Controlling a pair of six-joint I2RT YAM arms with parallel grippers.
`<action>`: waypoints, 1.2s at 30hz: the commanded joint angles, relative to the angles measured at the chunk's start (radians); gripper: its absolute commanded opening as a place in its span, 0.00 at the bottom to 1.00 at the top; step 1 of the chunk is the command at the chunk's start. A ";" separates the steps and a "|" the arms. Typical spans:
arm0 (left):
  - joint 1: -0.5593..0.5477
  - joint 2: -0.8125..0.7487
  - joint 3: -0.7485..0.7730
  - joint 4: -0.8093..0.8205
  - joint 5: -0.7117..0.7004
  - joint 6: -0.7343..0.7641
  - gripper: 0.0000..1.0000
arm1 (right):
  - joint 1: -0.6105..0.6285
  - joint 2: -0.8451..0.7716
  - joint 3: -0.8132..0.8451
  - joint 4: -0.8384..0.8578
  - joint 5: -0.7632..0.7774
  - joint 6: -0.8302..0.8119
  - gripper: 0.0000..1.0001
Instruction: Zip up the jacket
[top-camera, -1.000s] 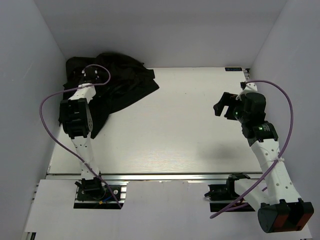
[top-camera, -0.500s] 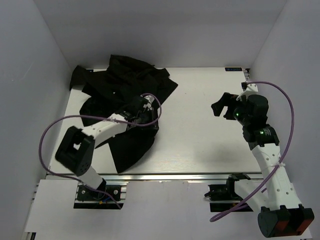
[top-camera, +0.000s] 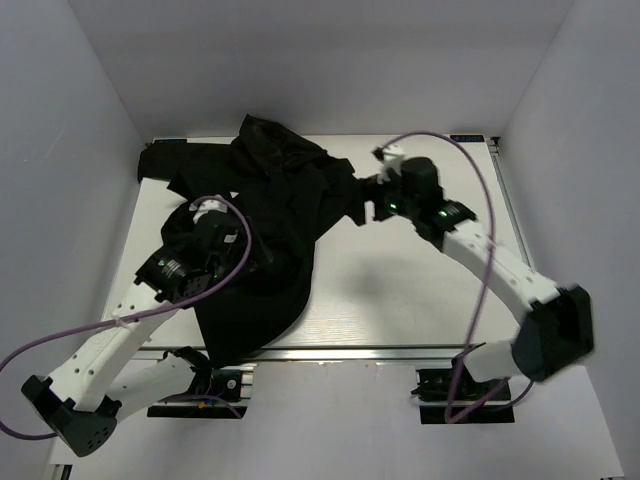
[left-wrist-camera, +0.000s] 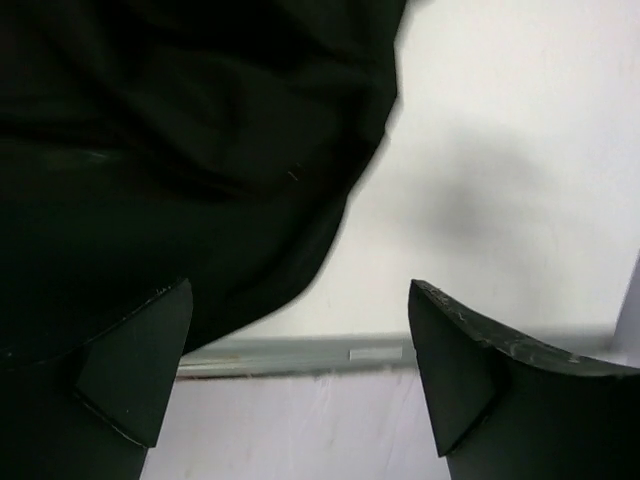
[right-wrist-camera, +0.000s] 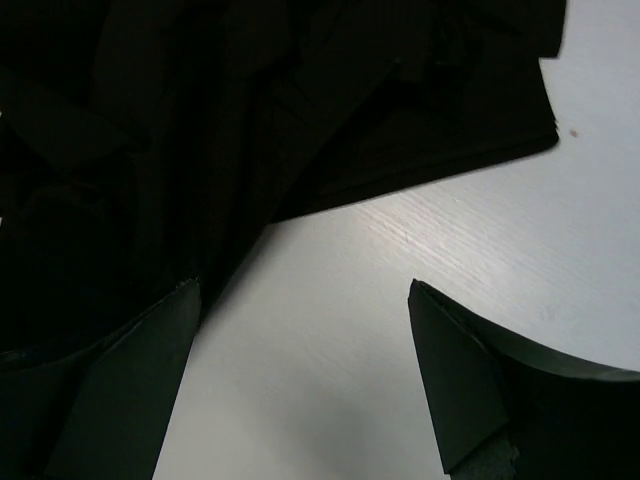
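Tabletop (top-camera: 420, 290), jacket (top-camera: 285, 195) now nearer centre

A pale, seemingly wood-grained table (top-camera: 420, 290) sits boxed in by plain white walls (top-camera: 330, 60).

Jacket (top-camera: 265, 200), upper left to centre of top view: plain black. Table (top-camera: 420, 290): white w/ faint wood grain; silver rail (top-camera: 380, 350) along bottom edge. Left arm (top-camera: 110, 340) & right arm (top-camera: 500, 265): white links, black joints. Cable (top-camera: 440, 134): purple. Small green lights (top-camera: 393, 208) on right arm, upper centre. Walls (top-camera: 330, 70): pale grey-lilac. Wrist views: left gripper (left-wrist-camera: 300, 290) & right gripper (right-wrist-camera: 305, 290) matte black, pale scuffs on fingers.
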 joint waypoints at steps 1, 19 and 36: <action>0.007 0.004 0.064 -0.190 -0.325 -0.173 0.98 | 0.059 0.215 0.165 0.063 0.037 -0.060 0.89; 0.303 0.447 0.194 0.209 -0.256 0.043 0.98 | 0.160 0.962 0.766 -0.052 0.224 0.256 0.66; 0.305 0.454 0.033 0.364 -0.164 0.151 0.55 | 0.159 0.070 -0.321 0.215 0.367 0.306 0.00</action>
